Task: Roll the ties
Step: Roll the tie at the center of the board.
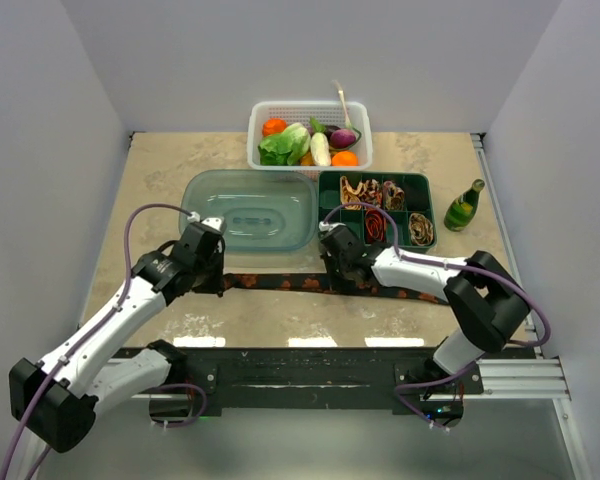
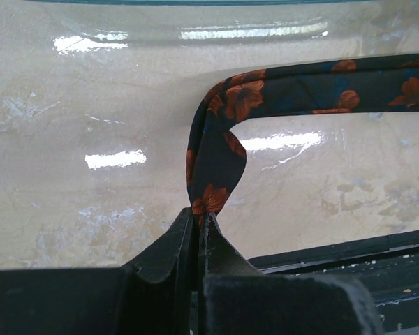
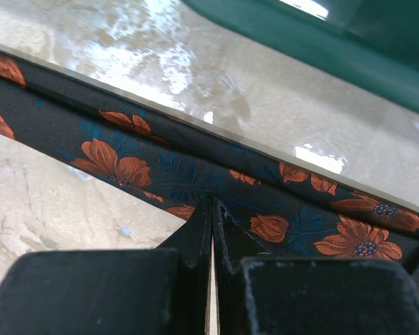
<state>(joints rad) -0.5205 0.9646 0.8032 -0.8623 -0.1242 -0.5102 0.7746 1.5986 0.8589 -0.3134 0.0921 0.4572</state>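
A black tie with orange-red flowers (image 1: pixel 300 283) lies stretched left to right across the table in front of the containers. My left gripper (image 1: pixel 217 280) is shut on its narrow left end. In the left wrist view the tie (image 2: pixel 216 160) rises from the shut gripper (image 2: pixel 199 213), curls over and runs off to the right. My right gripper (image 1: pixel 342 268) is at the tie's middle. In the right wrist view its gripper (image 3: pixel 213 202) is shut, with the tips pinching the near edge of the tie (image 3: pixel 195 167). Rolled red (image 1: pixel 377 225) and tan (image 1: pixel 356 189) ties sit in the tray.
A dark green compartment tray (image 1: pixel 428 192) stands behind the right gripper, its edge in the right wrist view (image 3: pixel 321 56). A clear plastic lidded box (image 1: pixel 250 208) is behind the left gripper. A white basket (image 1: pixel 310 108) of vegetables stands at the back and a green bottle (image 1: pixel 464 206) at the right.
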